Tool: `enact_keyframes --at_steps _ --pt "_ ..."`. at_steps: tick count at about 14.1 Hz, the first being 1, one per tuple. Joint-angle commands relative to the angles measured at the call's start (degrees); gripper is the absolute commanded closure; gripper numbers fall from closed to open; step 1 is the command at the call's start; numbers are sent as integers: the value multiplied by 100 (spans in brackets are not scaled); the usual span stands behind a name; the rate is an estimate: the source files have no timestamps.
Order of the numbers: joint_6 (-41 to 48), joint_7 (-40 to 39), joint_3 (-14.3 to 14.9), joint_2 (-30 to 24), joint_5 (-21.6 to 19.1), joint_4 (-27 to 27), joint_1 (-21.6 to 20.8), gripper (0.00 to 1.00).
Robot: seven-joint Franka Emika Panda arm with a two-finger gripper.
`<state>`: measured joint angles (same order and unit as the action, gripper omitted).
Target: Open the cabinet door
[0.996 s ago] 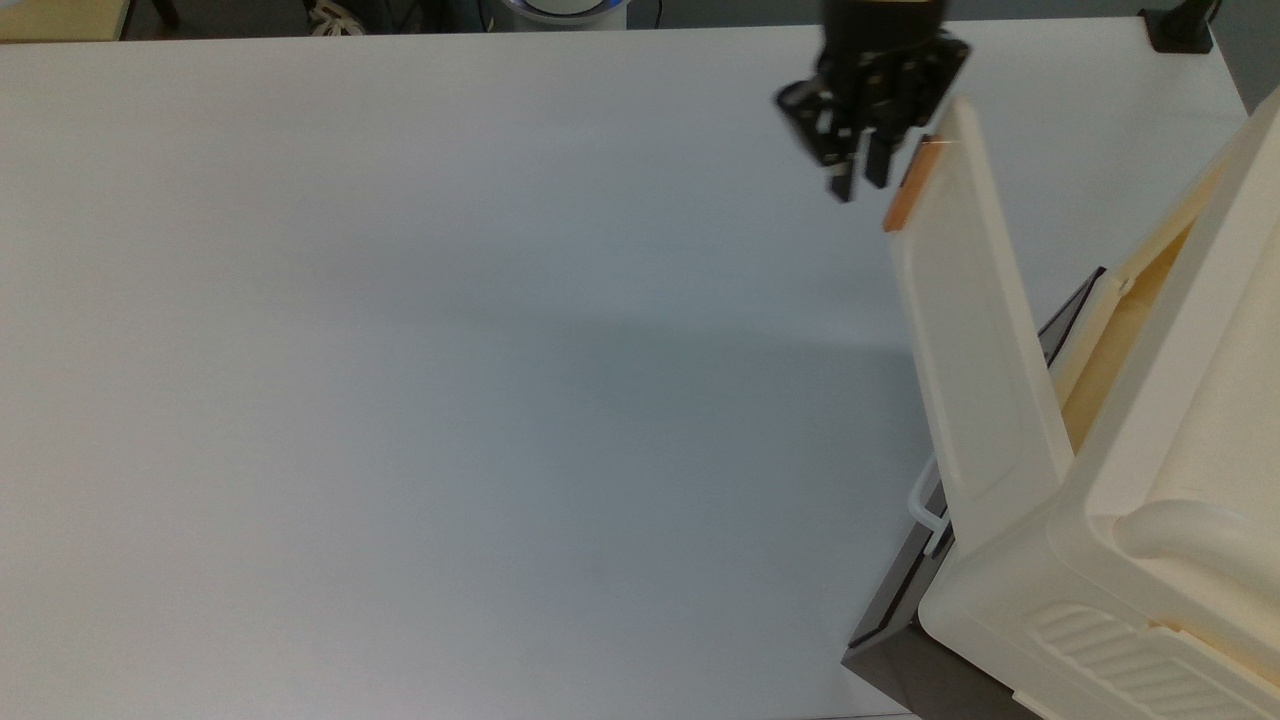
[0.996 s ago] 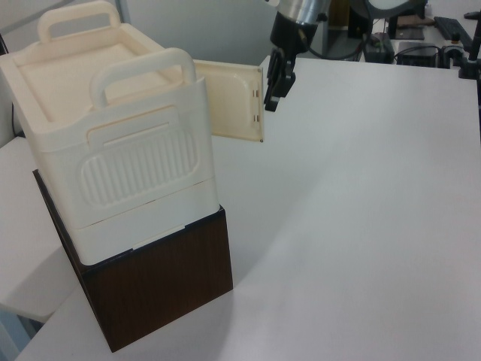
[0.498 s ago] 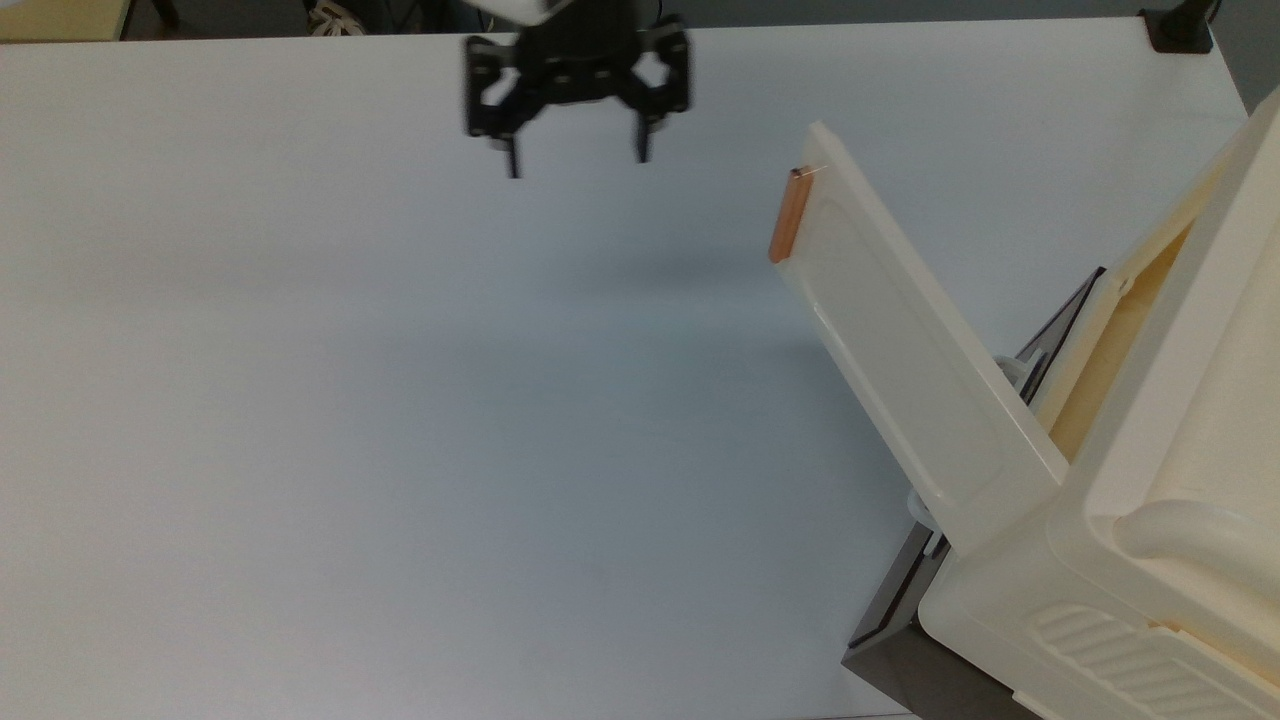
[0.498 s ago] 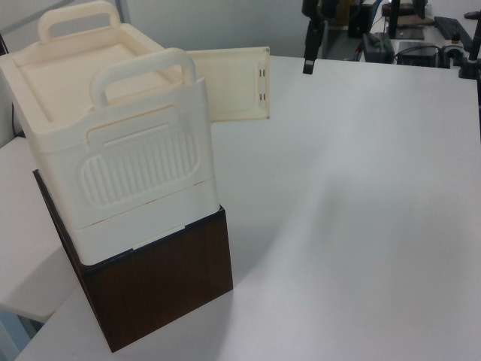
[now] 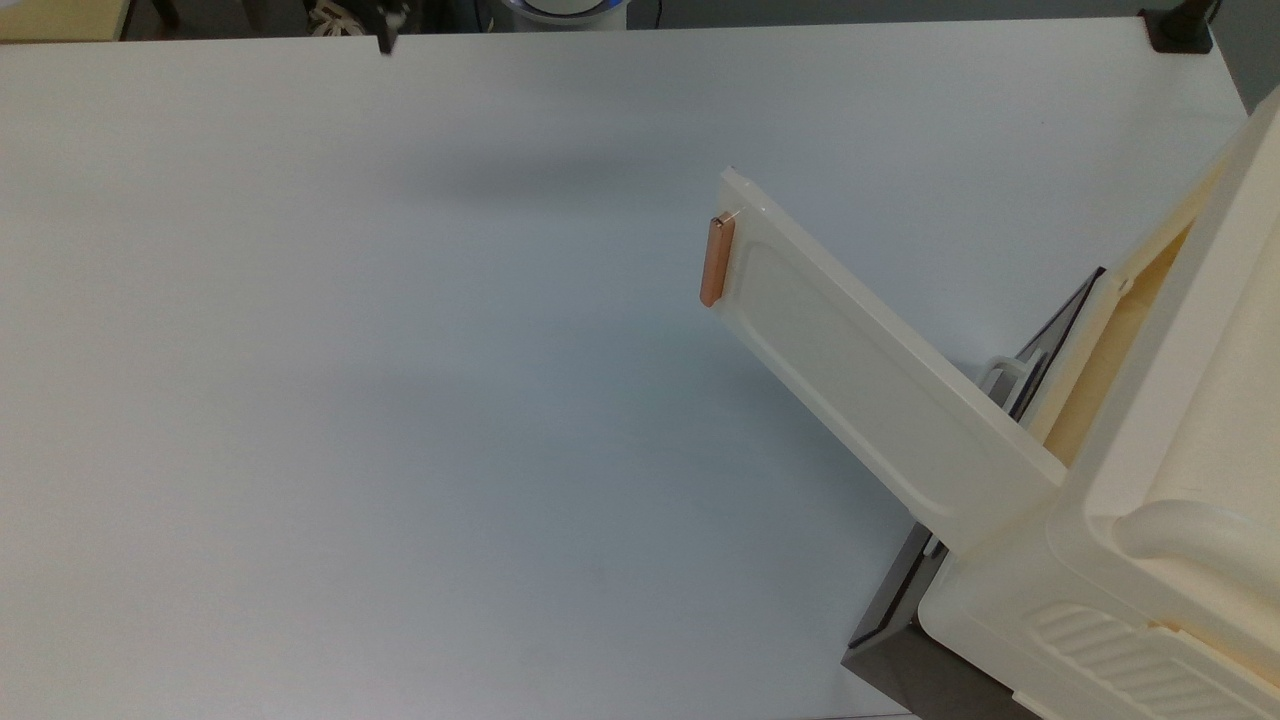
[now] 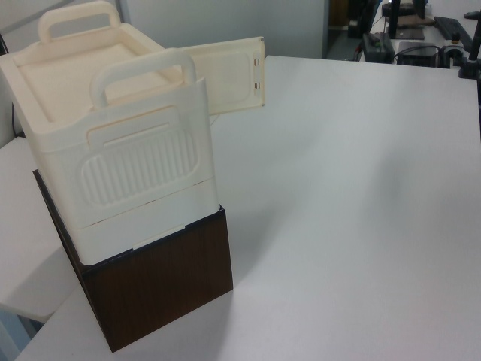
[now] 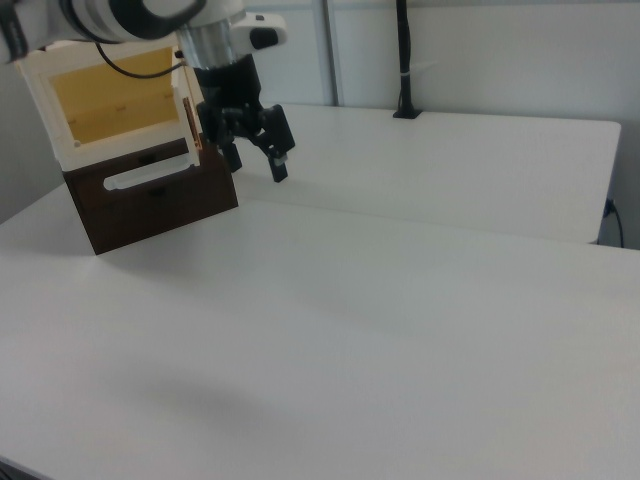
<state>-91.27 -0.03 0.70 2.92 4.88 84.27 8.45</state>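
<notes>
Right view: claw [image 7: 254, 158] spread (seemingly empty) beside cabinet door [image 7: 189, 115]

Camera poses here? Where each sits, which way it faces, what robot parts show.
Top view: overhead, looking down on the table; cabinet door open at the top view's right.
Left view: raised beside the cabinet, looking across the table.
Right view: raised, facing the cabinet front; arm and open end effector beside it.
Shared: top and left views both show the door standing open.
</notes>
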Motion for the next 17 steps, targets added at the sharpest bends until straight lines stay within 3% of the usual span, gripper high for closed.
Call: enact_keyframes --at_steps 1,17 --pt "119 468 -79 -599 65 765 -18 0" --pt "57 521 -52 -397 30 722 -19 0"
